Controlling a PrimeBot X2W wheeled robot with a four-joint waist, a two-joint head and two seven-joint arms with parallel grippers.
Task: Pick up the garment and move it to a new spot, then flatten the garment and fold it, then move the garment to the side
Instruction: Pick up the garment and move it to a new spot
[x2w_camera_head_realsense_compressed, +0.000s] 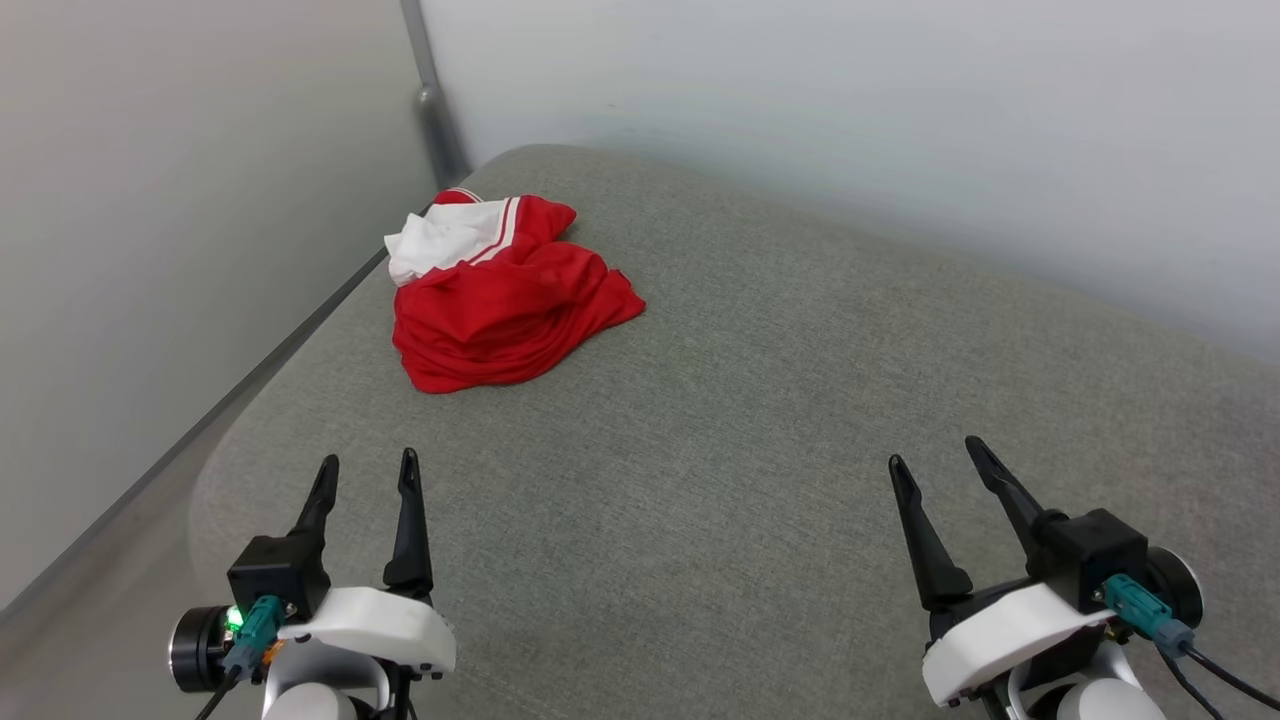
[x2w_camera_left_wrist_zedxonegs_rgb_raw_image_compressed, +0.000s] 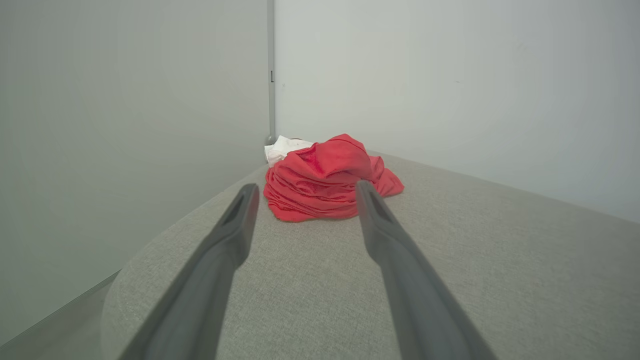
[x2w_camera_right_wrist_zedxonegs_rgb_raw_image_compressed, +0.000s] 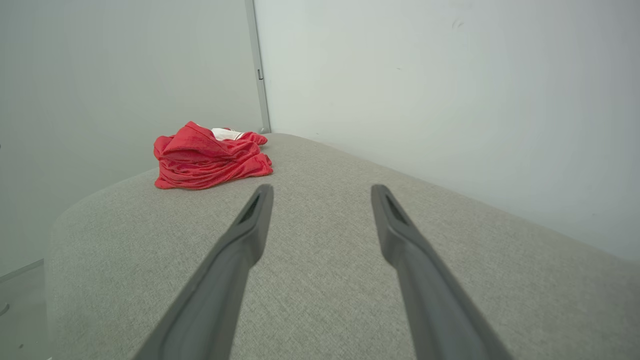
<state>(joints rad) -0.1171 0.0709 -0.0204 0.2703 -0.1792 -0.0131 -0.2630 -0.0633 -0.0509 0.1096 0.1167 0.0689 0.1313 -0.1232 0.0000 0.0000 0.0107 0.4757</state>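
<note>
The garment (x2w_camera_head_realsense_compressed: 500, 300) lies crumpled in a red heap with a white sleeve and red-and-white stripe trim on top, at the far left corner of the grey cushioned surface (x2w_camera_head_realsense_compressed: 760, 400). My left gripper (x2w_camera_head_realsense_compressed: 368, 470) stands open at the lower left, well short of the heap, with nothing between its fingers. My right gripper (x2w_camera_head_realsense_compressed: 935, 450) is open at the lower right, far from the garment and empty. From the left wrist the garment (x2w_camera_left_wrist_zedxonegs_rgb_raw_image_compressed: 325, 180) sits straight ahead beyond the open gripper (x2w_camera_left_wrist_zedxonegs_rgb_raw_image_compressed: 306, 192). From the right wrist the garment (x2w_camera_right_wrist_zedxonegs_rgb_raw_image_compressed: 210, 157) lies ahead to the left of the open gripper (x2w_camera_right_wrist_zedxonegs_rgb_raw_image_compressed: 322, 192).
Pale walls (x2w_camera_head_realsense_compressed: 850, 110) close in behind and to the left, meeting at a grey corner post (x2w_camera_head_realsense_compressed: 432, 95) just behind the garment. The cushion's rounded left edge (x2w_camera_head_realsense_compressed: 290, 350) drops to a narrow gap beside the left wall. Bare cushion stretches across the middle and right.
</note>
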